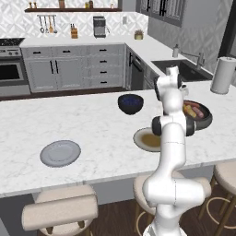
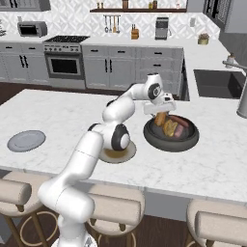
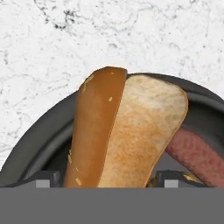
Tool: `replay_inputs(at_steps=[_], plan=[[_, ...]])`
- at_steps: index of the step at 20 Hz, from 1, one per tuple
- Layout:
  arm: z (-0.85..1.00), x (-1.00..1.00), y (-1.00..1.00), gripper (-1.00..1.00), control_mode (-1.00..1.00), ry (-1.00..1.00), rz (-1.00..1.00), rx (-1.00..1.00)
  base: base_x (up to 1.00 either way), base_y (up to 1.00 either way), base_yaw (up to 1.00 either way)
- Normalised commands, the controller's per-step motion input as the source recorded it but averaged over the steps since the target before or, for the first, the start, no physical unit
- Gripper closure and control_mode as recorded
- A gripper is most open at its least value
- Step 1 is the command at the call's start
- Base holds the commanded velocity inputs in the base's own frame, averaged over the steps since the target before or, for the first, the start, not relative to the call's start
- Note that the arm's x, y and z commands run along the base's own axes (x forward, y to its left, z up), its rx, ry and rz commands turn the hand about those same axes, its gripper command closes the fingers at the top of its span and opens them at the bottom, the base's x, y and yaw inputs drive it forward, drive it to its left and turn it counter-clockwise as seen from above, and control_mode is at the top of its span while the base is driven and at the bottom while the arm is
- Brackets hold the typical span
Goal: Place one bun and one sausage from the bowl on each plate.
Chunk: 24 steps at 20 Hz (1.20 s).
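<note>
A wide shallow black pan [image 2: 193, 141] on the island's right holds buns and sausages. One golden-tan bun [image 3: 140, 131] stands tilted up in it, and my gripper [image 3: 109, 179] is open with a fingertip [image 3: 46, 177] close on each side of it. From the right base view the gripper [image 2: 160, 111] hangs over the pan's left part. A second bun [image 2: 170, 128] and a pinkish-red sausage [image 2: 181, 120] lie beside it. The small navy bowl [image 1: 130, 103] stands behind the plates. The grey plate [image 1: 60, 153] is at the left, the cream-rimmed plate [image 1: 146, 139] near the arm.
A paper towel roll [image 1: 223, 76] stands at the island's far right, with the sink [image 2: 219, 82] beyond it. Padded stools [image 1: 62, 209] line the near edge. Bare marble lies between the two plates.
</note>
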Motion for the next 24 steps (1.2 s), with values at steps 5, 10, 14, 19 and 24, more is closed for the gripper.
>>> replay_inputs(at_steps=[5, 10, 14, 19, 24], plan=[[0.19, -0.55, 0.22, 1.00, -1.00, -0.05, 0.00, 0.01, 0.00, 0.00, 0.00], [0.58, -0.65, 0.61, 1.00, -1.00, 0.03, 0.00, 0.02, 0.00, 0.00, 0.00], [0.18, -0.64, 0.78, 1.00, -1.00, 0.20, -0.08, 0.00, 0.00, 0.00, 0.00], [0.00, -0.90, 0.59, 1.00, -1.00, -0.02, -0.08, 0.04, 0.00, 0.00, 0.00], [0.30, -0.62, 0.57, 1.00, -1.00, 0.08, -0.07, 0.03, 0.00, 0.00, 0.00]])
